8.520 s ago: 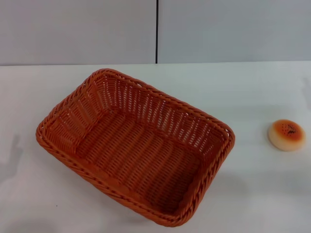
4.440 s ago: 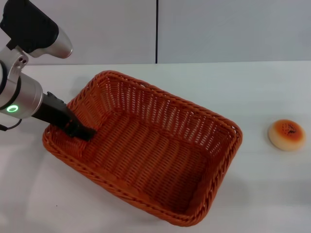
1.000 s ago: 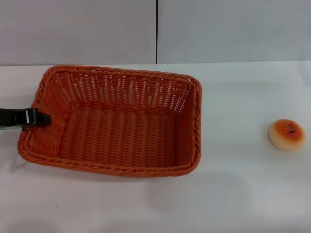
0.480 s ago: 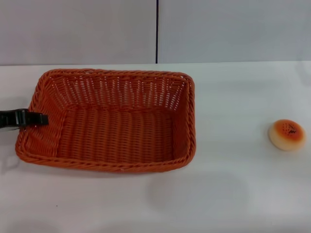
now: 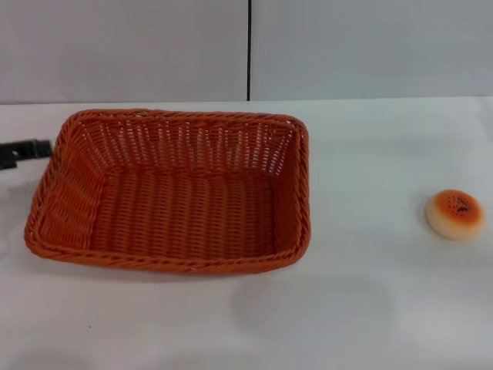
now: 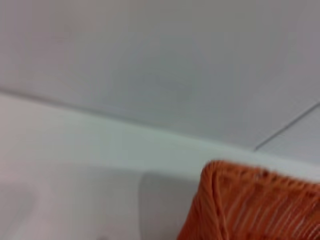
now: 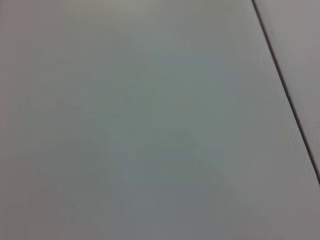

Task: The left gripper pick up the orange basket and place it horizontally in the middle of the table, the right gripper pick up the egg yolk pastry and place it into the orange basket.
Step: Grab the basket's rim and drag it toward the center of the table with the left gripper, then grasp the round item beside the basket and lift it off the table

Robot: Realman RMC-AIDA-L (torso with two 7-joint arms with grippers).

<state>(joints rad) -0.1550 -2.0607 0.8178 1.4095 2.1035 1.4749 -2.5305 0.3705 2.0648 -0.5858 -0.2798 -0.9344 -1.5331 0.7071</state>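
Observation:
The orange basket (image 5: 173,193) lies flat on the white table (image 5: 370,308), its long side running left to right, left of the middle. A corner of the orange basket (image 6: 255,207) also shows in the left wrist view. My left gripper (image 5: 27,149) is a black tip at the left edge of the head view, just outside the basket's far-left corner and clear of the rim. The egg yolk pastry (image 5: 454,213) sits alone on the table at the right. My right gripper is out of view.
A grey wall with a dark vertical seam (image 5: 248,50) stands behind the table's far edge. The right wrist view holds only that wall with a seam (image 7: 285,90). Bare tabletop lies between basket and pastry.
My left gripper has let go of the basket's left rim and pulled away to the left. The basket settled flat and stays put. The pastry has not moved.

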